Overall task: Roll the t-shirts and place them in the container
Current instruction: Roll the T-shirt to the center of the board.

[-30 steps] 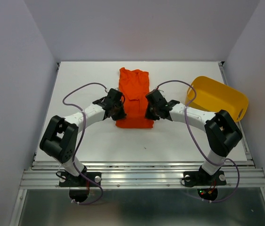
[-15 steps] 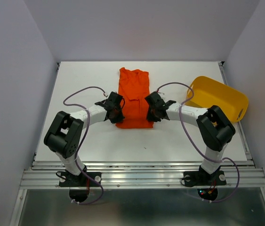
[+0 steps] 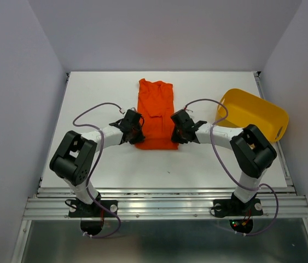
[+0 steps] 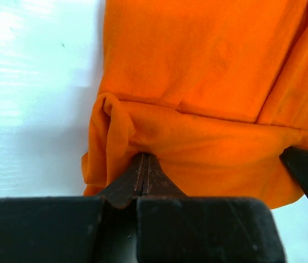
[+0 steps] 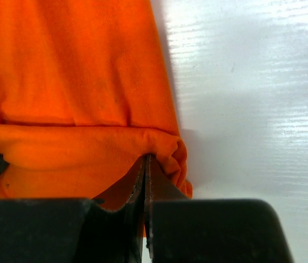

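The t-shirt (image 3: 155,112), a plain orange-red piece of thin, soft, matte fabric, lies folded into a long narrow strip down the middle of the white desk (image 3: 99,93), with its collar end toward the far edge. Its near end is turned up into a low, plump roll running across the strip. In the wrist views the cloth above the roll is smooth with a few shallow creases, while the roll itself bunches into rounded folds at both corners. The left gripper (image 4: 144,164) is closed tight on the roll's left corner, its dark tapered fingers pressed flat together with the fabric puckered around their tips. The right gripper (image 5: 145,164) pinches the right corner in the same way, jaws together and the cloth bulging just beside them. The desk surface is glossy white with a faint streaked grain. Well apart from the shirt, at the right edge of the desk, sits the yellow tub (image 3: 252,114), a smooth, hard plastic shell with rounded corners and a handle slot at its right end. It rests tilted, and its inside cannot be made out.
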